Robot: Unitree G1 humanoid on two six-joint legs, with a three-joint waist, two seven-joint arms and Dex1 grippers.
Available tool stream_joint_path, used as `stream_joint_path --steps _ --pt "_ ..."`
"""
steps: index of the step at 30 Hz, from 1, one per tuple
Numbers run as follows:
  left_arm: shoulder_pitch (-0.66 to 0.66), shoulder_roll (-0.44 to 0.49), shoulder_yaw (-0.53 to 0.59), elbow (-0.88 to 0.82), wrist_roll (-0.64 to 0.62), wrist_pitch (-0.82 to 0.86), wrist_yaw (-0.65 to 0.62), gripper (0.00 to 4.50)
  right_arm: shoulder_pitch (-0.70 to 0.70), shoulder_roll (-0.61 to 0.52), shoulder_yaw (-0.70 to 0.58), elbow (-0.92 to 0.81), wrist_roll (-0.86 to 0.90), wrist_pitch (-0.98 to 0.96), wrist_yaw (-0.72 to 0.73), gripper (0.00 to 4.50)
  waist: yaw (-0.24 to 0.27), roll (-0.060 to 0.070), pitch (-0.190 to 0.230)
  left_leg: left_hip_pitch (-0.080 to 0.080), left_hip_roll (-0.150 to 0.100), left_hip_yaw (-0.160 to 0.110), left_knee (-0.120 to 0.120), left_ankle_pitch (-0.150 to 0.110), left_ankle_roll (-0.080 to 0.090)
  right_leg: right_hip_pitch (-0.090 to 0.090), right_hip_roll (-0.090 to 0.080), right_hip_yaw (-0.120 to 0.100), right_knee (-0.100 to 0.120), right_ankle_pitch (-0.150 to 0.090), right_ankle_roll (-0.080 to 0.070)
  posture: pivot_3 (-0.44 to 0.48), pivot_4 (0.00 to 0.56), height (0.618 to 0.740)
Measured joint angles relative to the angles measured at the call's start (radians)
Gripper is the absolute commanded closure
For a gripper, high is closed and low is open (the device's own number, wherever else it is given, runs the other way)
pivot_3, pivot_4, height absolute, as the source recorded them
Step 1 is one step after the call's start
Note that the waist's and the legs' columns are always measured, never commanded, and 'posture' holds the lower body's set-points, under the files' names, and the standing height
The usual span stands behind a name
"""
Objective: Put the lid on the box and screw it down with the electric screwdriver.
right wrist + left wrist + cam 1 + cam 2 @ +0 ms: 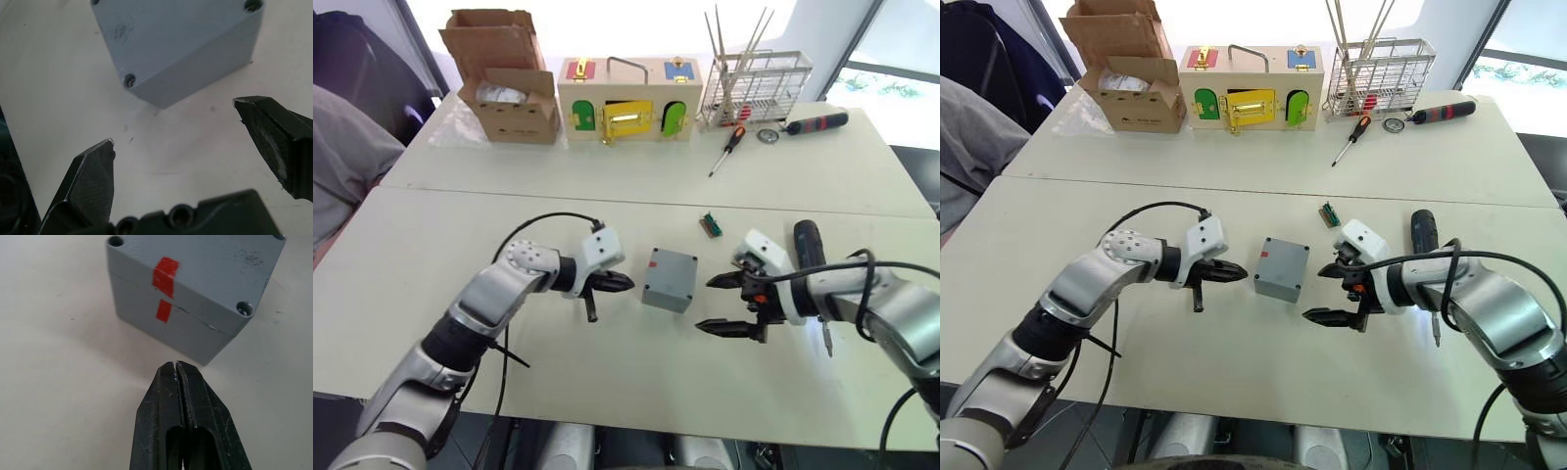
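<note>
The grey box stands mid-table with the lid sitting on top of it. Red marks line up across the lid's edge and the box's side. My left gripper is shut and empty, its tip pointing at the box from the left, a short gap away. On the box's other side my right gripper is open with nothing between its fingers. The black electric screwdriver lies on the table just behind my right wrist, partly hidden by the arm.
Along the back stand a cardboard box, a wooden box with coloured doors and a wire rack. An orange-handled screwdriver, a red-and-black tool and a small green part lie nearby. A person sits far left.
</note>
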Motion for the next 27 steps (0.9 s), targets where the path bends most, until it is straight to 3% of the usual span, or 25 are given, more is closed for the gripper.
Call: stream_joint_path --steps 13,17,22,27 --pt "-0.112 -0.152 -0.034 0.258 0.146 -0.189 0.012 4.50 -0.009 0.070 0.015 -0.093 0.069 0.162 -0.085 0.05 0.000 0.000 0.000 0.000 0.000 0.000 0.000 0.000 0.001 0.000 0.000 -0.001 0.001 0.000 0.000 0.000 0.150 0.740" --pt "-0.113 -0.194 -0.021 0.307 0.172 -0.239 0.072 4.50 -0.009 0.026 -0.025 -0.105 0.087 0.164 -0.077 0.05 0.001 0.000 0.000 0.000 -0.001 0.000 0.000 0.000 0.001 0.000 -0.002 -0.001 0.001 0.000 0.000 0.000 0.150 0.740" --pt "-0.063 -0.099 0.036 0.199 0.168 -0.198 0.063 4.50 -0.017 -0.120 -0.028 -0.003 -0.044 -0.021 -0.031 0.05 -0.010 0.000 0.000 0.000 -0.001 0.000 -0.001 -0.001 0.001 -0.002 -0.001 -0.001 0.001 0.000 0.000 0.000 0.150 0.740" --pt "0.034 0.049 0.028 -0.052 0.098 -0.075 -0.080 4.50 -0.073 -0.093 0.063 0.138 -0.195 -0.284 0.038 0.05 -0.025 0.000 0.000 0.000 0.000 0.000 -0.001 -0.001 0.001 -0.002 -0.001 -0.001 0.002 0.000 0.000 0.000 0.150 0.740"
